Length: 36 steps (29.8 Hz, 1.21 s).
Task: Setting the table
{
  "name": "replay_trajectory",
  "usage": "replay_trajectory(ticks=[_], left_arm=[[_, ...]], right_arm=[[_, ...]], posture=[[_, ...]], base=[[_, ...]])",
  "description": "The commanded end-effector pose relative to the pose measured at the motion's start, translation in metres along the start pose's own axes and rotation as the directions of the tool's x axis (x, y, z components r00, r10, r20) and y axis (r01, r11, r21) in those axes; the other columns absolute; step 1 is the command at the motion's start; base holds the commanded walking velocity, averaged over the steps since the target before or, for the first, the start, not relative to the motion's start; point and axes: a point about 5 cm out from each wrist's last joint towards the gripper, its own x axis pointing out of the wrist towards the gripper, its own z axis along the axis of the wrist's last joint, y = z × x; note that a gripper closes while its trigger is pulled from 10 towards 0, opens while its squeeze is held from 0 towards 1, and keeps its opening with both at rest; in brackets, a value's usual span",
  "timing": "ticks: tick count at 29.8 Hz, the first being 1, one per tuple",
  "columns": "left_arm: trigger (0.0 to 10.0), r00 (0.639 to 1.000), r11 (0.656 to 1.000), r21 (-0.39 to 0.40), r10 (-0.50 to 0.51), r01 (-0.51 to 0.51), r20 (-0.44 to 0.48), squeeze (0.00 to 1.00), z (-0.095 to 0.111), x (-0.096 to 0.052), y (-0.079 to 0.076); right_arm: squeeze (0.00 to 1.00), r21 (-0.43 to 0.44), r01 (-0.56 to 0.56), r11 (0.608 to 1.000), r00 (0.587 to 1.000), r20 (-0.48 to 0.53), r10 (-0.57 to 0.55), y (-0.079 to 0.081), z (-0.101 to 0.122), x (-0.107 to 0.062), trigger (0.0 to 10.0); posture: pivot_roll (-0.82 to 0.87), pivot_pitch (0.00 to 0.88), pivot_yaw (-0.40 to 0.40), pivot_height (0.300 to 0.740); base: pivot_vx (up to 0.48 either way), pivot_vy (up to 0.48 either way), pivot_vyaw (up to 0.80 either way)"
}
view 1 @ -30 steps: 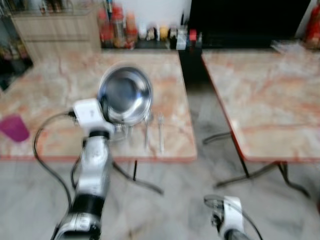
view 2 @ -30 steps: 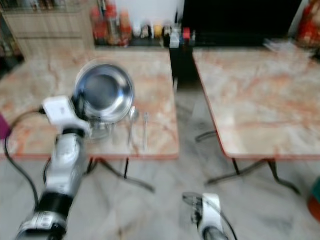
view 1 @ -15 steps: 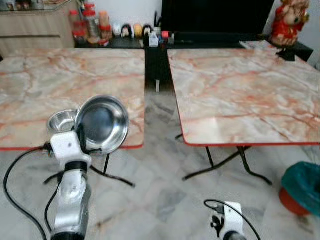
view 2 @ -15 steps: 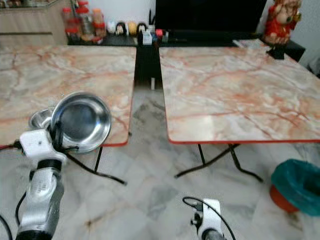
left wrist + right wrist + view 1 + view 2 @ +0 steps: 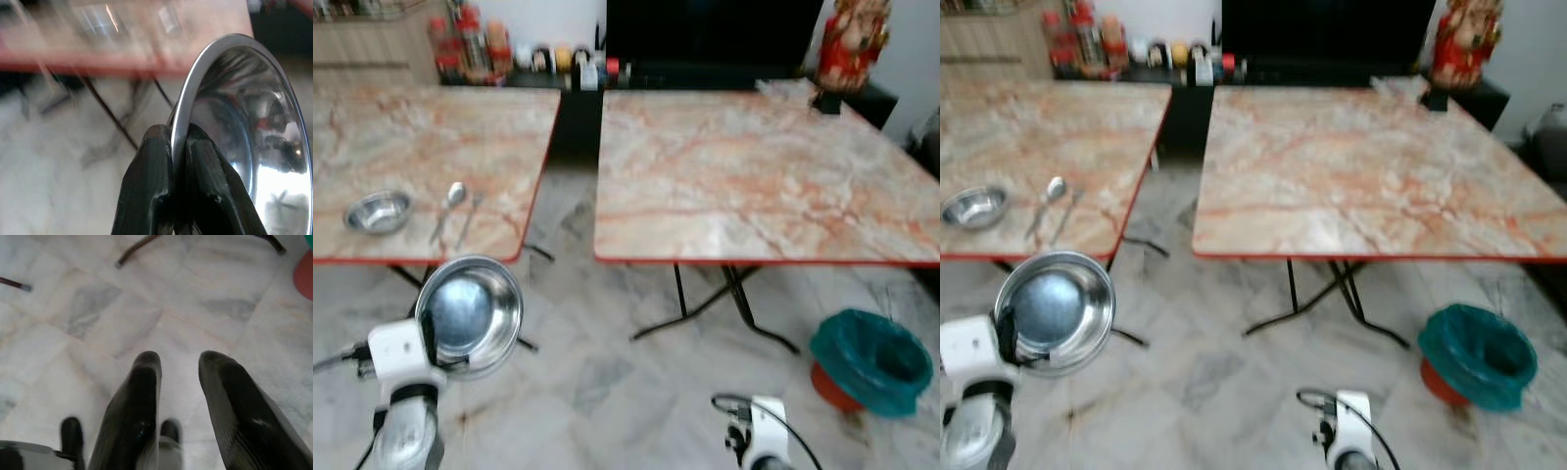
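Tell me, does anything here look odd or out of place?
Nothing is spilled or broken. The one odd sight: the left gripper pinches the rim of a large shiny steel bowl, held tilted over the floor, off both tables. A small steel bowl, spoon and fork lie on the left marble table.

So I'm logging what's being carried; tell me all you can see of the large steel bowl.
The large steel bowl is round, shiny and mirror-like, with a rolled rim. It looks empty. It is held tilted on edge over the floor, hollow facing the camera, with the left end effector pinching its rim, one finger either side. Nothing else touches it.
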Motion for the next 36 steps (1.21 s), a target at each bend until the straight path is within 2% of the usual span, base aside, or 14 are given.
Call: replay_trajectory(ticks=[1, 3, 5, 6, 7, 9, 10, 11, 13, 14, 21, 24, 28, 36], left_arm=[[10.0, 0.977, 0.996, -0.011, -0.094, 0.094, -0.19, 0.0, -0.039, -0.009, -0.009], [10.0, 0.936, 0.993, 0.003, -0.109, 0.117, -0.334, 0.0, -0.071, -0.02, -0.011], [10.0, 0.936, 0.993, 0.003, -0.109, 0.117, -0.334, 0.0, -0.071, -0.02, -0.011], [10.0, 0.904, 0.993, -0.016, -0.112, 0.115, -0.413, 0.0, -0.09, -0.028, -0.011], [10.0, 0.896, 0.993, -0.029, -0.115, 0.114, -0.429, 0.0, -0.095, -0.03, -0.012], [10.0, 0.896, 0.993, -0.029, -0.115, 0.114, -0.429, 0.0, -0.095, -0.03, -0.012], [10.0, 0.821, 0.996, -0.029, -0.088, 0.086, -0.565, 0.0, -0.117, -0.04, -0.016], [10.0, 0.783, 0.996, -0.027, -0.083, 0.084, -0.616, 0.0, -0.126, -0.045, -0.019], [10.0, 0.725, 0.994, 0.01, -0.073, 0.109, -0.685, 0.0, -0.136, -0.053, -0.023], [10.0, 0.718, 0.995, 0.005, -0.066, 0.097, -0.693, 0.0, -0.137, -0.053, -0.023], [10.0, 0.736, 0.997, -0.048, -0.08, 0.065, -0.672, 0.0, -0.134, -0.045, -0.032], [10.0, 0.777, 0.983, -0.176, -0.065, -0.06, -0.626, 0.0, -0.127, -0.035, -0.035], [10.0, 0.796, 0.934, -0.299, -0.027, -0.195, -0.605, 0.0, -0.121, -0.027, -0.032], [10.0, 0.802, 0.932, -0.305, -0.025, -0.198, -0.597, 0.0, -0.119, -0.022, -0.032]], right_arm=[[0.0, 0.0, 0.01, 1.0, 1.0, -0.01, -0.01, -0.003, -0.004, -0.001, 10.0], [0.0, 0.0, 0.01, 1.0, 1.0, -0.013, -0.01, -0.003, -0.004, -0.001, 10.0], [0.0, 0.0, 0.01, 1.0, 1.0, -0.013, -0.01, -0.003, -0.004, -0.001, 10.0], [0.0, 0.003, 0.011, 1.0, 1.0, -0.013, -0.011, -0.004, -0.004, -0.001, 10.0], [0.0, 0.004, 0.012, 1.0, 1.0, -0.013, -0.012, -0.004, -0.004, -0.001, 10.0], [0.0, 0.004, 0.012, 1.0, 1.0, -0.013, -0.012, -0.004, -0.004, -0.001, 10.0], [0.0, 0.006, 0.012, 1.0, 1.0, -0.013, -0.012, -0.003, -0.002, -0.001, 10.0], [0.0, 0.005, 0.01, 1.0, 1.0, -0.011, -0.01, -0.002, -0.001, 0.0, 10.0], [0.0, -0.004, 0.008, 1.0, 1.0, -0.008, -0.008, -0.001, 0.001, 0.0, 10.0], [0.0, -0.007, 0.009, 1.0, 1.0, -0.007, -0.009, -0.001, 0.002, 0.001, 10.0], [0.0, -0.015, 0.027, 1.0, 1.0, 0.007, -0.026, -0.004, 0.005, 0.001, 10.0], [0.0, 0.03, 0.041, 0.999, 0.999, 0.0, -0.041, -0.006, 0.003, 0.0, 10.0], [0.0, 0.03, 0.048, 0.998, 0.999, -0.003, -0.047, -0.007, 0.001, 0.0, 10.0], [0.0, 0.039, 0.061, 0.997, 0.998, -0.004, -0.061, -0.01, 0.0, -0.001, 10.0]], posture=[[0.14, 0.042, 0.001, 0.74], [0.14, 0.042, 0.0, 0.74], [0.14, 0.042, 0.0, 0.74], [0.13, 0.046, 0.001, 0.74], [0.13, 0.046, 0.001, 0.74], [0.13, 0.046, 0.001, 0.74], [0.13, 0.046, -0.002, 0.74], [0.12, 0.045, -0.005, 0.74], [0.11, 0.042, -0.003, 0.74], [0.1, 0.039, -0.001, 0.74], [0.07, 0.035, 0.016, 0.74], [0.06, 0.032, 0.022, 0.74], [0.05, 0.029, 0.026, 0.74], [0.04, 0.025, 0.027, 0.74]], base=[[0.0, 0.0, 0.0], [0.0, 0.0, 0.0], [0.0, 0.0, 0.0], [0.0, 0.0, 0.0], [0.0, 0.0, 0.0], [0.0, 0.0, 0.0], [0.0, 0.0, 0.0], [0.0, 0.0, 0.0], [0.0, 0.0, 0.0], [0.255, 0.0, 0.0], [0.281, 0.0, 0.23], [0.327, 0.0, 0.47], [0.353, 0.0, 0.0], [0.367, 0.0, 0.0]])
